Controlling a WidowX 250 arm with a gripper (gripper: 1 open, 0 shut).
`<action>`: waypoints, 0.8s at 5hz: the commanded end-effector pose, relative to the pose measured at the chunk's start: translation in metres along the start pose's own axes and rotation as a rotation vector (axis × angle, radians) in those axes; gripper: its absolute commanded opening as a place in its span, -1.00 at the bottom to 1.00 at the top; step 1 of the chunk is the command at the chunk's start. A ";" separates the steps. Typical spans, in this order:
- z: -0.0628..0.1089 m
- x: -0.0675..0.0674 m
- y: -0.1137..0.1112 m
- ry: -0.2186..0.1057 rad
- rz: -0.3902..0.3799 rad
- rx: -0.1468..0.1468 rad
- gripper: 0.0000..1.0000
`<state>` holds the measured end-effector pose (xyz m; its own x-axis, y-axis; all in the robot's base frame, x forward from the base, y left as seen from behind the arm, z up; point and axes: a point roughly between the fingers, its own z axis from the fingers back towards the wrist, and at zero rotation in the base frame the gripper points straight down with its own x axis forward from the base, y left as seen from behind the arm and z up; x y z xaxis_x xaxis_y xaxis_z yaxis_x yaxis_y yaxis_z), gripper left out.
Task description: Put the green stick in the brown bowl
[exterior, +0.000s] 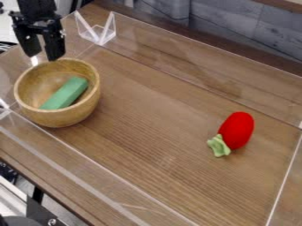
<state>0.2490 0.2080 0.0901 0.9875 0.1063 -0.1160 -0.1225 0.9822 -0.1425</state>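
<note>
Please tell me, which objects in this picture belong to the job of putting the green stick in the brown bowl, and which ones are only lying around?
Belong to the job:
- green stick, lying inside the bowl
- brown bowl
- end effector, open, above the bowl's far rim

Only lying about:
- red strawberry toy, far right on the wooden table
- clear plastic piece at the back

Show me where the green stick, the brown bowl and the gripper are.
green stick [65, 93], camera view, middle of the bar.
brown bowl [71, 113], camera view, front outer wall.
gripper [44, 53], camera view, between its fingertips.
</note>
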 end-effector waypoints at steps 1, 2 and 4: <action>0.022 0.001 0.000 -0.093 0.010 0.045 1.00; 0.016 0.001 -0.004 -0.104 0.018 0.036 1.00; 0.032 -0.006 0.001 -0.124 0.011 0.028 1.00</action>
<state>0.2423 0.2066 0.0935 0.9891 0.1267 -0.0745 -0.1378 0.9759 -0.1689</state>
